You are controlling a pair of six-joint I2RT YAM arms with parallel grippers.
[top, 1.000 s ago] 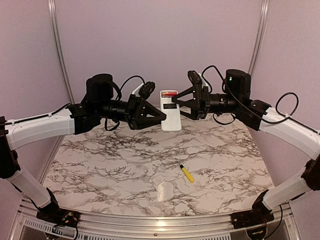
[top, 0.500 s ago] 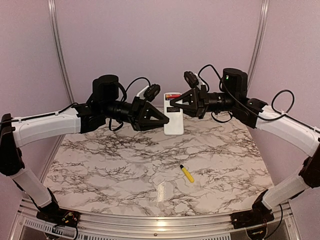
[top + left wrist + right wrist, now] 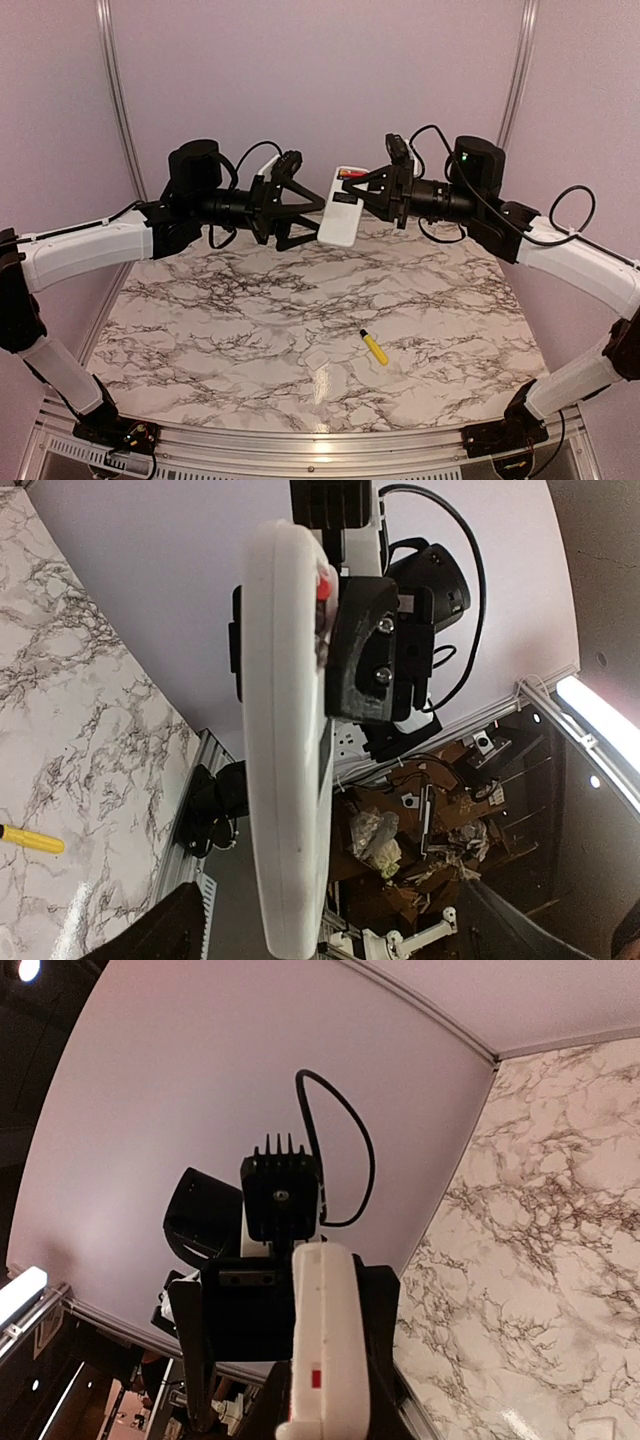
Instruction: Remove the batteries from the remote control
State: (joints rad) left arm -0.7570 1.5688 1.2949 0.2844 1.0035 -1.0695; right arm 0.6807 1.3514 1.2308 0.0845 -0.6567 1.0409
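The white remote control (image 3: 340, 212) hangs tilted in the air above the back of the table, its plain back towards the top camera. My right gripper (image 3: 362, 188) is shut on its upper end. A red battery (image 3: 346, 174) shows in the open compartment there, and again as a red spot (image 3: 325, 583) in the left wrist view; I cannot make out the dark battery. My left gripper (image 3: 312, 218) stands open, its fingers spread on either side of the remote's lower half without gripping. The left wrist view shows the remote (image 3: 285, 760) edge-on; the right wrist view shows the remote (image 3: 325, 1340) between my right gripper's (image 3: 325, 1415) fingers.
A yellow-handled screwdriver (image 3: 374, 347) lies on the marble table (image 3: 200, 320) right of centre, with a small white cover piece (image 3: 322, 357) just left of it. The pink back wall stands close behind both grippers.
The right gripper closed on the remote's upper end, then the left gripper opened and let go. The remote has tipped over to a slant and sits a little higher.
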